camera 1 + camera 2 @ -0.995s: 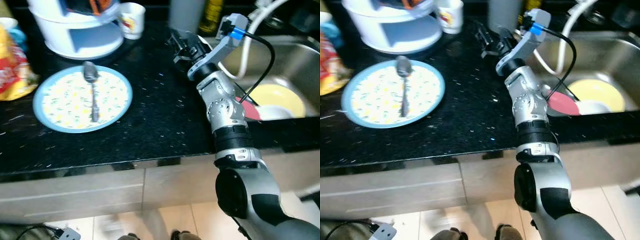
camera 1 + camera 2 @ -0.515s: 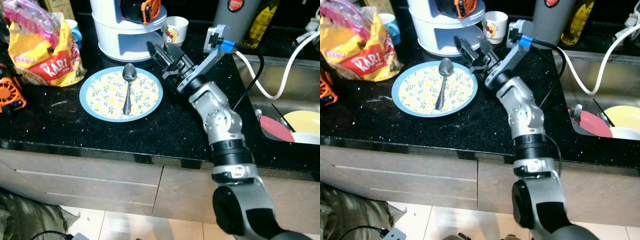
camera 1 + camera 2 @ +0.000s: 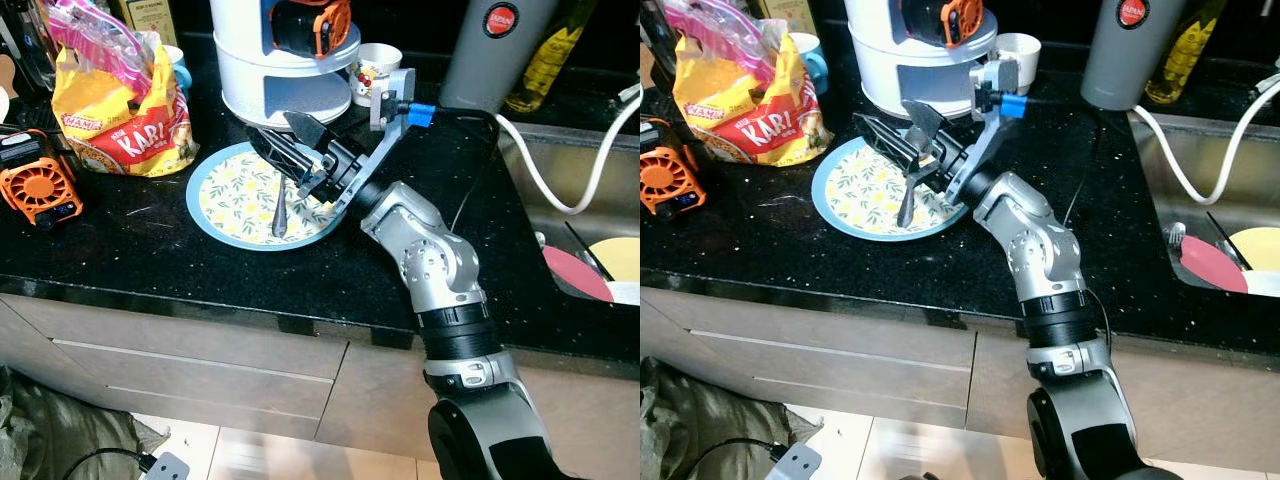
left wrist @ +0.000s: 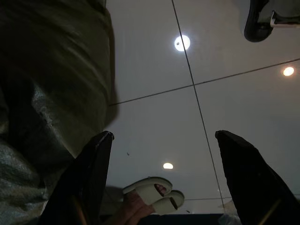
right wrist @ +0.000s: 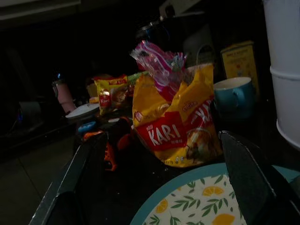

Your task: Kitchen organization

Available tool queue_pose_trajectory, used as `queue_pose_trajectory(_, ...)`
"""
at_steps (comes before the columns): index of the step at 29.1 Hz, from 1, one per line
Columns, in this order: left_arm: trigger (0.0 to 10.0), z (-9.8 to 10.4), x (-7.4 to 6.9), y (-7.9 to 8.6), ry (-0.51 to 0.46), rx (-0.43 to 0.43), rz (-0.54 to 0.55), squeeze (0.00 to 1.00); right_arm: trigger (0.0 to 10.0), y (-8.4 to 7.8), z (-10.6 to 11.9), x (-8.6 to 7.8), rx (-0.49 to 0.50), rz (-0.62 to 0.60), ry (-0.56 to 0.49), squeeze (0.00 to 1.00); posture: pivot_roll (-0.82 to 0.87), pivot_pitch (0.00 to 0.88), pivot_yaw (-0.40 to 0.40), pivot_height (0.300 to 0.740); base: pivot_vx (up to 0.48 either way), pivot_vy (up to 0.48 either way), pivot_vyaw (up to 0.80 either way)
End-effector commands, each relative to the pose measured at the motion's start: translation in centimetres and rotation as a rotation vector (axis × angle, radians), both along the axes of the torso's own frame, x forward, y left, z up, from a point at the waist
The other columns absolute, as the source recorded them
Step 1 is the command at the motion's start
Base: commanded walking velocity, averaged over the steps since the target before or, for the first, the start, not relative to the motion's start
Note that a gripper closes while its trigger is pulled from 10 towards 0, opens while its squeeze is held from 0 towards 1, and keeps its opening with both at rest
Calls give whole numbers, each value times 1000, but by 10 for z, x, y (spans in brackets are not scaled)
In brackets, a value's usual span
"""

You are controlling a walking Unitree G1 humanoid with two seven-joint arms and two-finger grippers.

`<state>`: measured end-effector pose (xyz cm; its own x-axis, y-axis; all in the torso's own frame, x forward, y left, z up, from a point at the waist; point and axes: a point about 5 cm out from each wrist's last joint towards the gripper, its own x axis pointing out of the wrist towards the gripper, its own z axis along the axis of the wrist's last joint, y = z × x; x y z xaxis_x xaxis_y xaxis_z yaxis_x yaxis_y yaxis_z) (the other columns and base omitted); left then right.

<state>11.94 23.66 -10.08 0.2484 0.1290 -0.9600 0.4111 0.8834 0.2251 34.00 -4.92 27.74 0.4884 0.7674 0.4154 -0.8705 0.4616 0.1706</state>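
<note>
A blue-rimmed plate (image 3: 225, 195) with a lemon pattern lies on the black counter (image 3: 150, 250). A metal spoon (image 3: 279, 216) rests on it, its bowl hidden behind my fingers. My right gripper (image 3: 286, 140) hovers open just above the plate's far side, over the spoon, holding nothing. The right wrist view looks past both fingers (image 5: 70, 183) at the plate's rim (image 5: 154, 206) below. My left gripper (image 4: 164, 178) hangs open over the tiled floor.
A white two-tier container (image 3: 285, 60) and a small cup (image 3: 376, 70) stand behind the plate. A yellow snack bag (image 3: 120, 110) and an orange fan (image 3: 38, 185) sit left. A grey flask (image 3: 495, 50) and the sink (image 3: 585, 270) with dishes are right. A person's sandalled foot (image 4: 150, 192) is below.
The camera has swung left. My right gripper has moved left across the counter, from the sink side to above the plate and spoon, still open.
</note>
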Motion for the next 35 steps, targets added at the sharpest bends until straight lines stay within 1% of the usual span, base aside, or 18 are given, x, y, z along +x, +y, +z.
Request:
queue_pose_trajectory(1,10000,-3,-6,-4,10,-17,10,0,10000,4,-2,-4,-34,9,1,0,105,69,-28,740,0,0,781)
queue_pose_trajectory(6,10000,-3,-6,-4,7,-24,12,0,10000,3,-3,-5,-68,-10,5,0,99,71,-27,740,0,0,788)
queue_pose_trajectory(8,10000,-3,-8,-5,25,-36,4,0,10000,0,-2,-4,-63,-30,10,0,97,69,-25,740,0,-435,788)
queue_pose_trajectory(12,10000,-4,-13,-4,24,-20,15,0,10000,-5,-1,-1,-57,-62,19,0,94,68,-24,740,0,-421,788)
queue_pose_trajectory(17,10000,-5,-14,-3,20,-5,12,0,10000,-6,-1,-1,-57,-80,26,0,93,67,-24,740,0,0,788)
queue_pose_trajectory(18,10000,-5,-15,-3,23,-6,11,0,10000,-8,-1,2,-61,-108,40,0,92,66,-23,740,0,0,788)
queue_pose_trajectory(22,10000,-5,-16,-4,25,-6,11,0,10000,-9,-1,4,-74,-132,44,0,93,66,-24,740,0,0,764)
queue_pose_trajectory(25,10000,-6,-17,-5,26,-6,10,0,10000,-10,1,5,-88,-149,45,0,92,67,-25,740,0,0,458)
queue_pose_trajectory(27,10000,-6,-18,-5,28,-5,7,0,10000,-11,1,8,-116,-187,64,0,90,68,-24,740,0,0,0)
queue_pose_trajectory(28,10000,-6,-18,-5,29,-4,6,0,10000,-12,0,10,-147,-214,70,0,92,70,-25,740,0,0,0)
queue_pose_trajectory(31,10000,-7,-19,-5,32,-3,5,0,10000,-14,-3,16,-231,-288,134,0,89,72,-27,740,0,0,0)
queue_pose_trajectory(33,10000,-7,-20,-5,32,-2,5,0,10000,-14,-4,17,-247,-300,149,0,89,72,-27,740,0,0,0)
queue_pose_trajectory(35,10000,-7,-21,-5,35,-3,5,0,10000,-13,-9,18,-358,-322,200,0,88,74,-29,740,0,0,0)
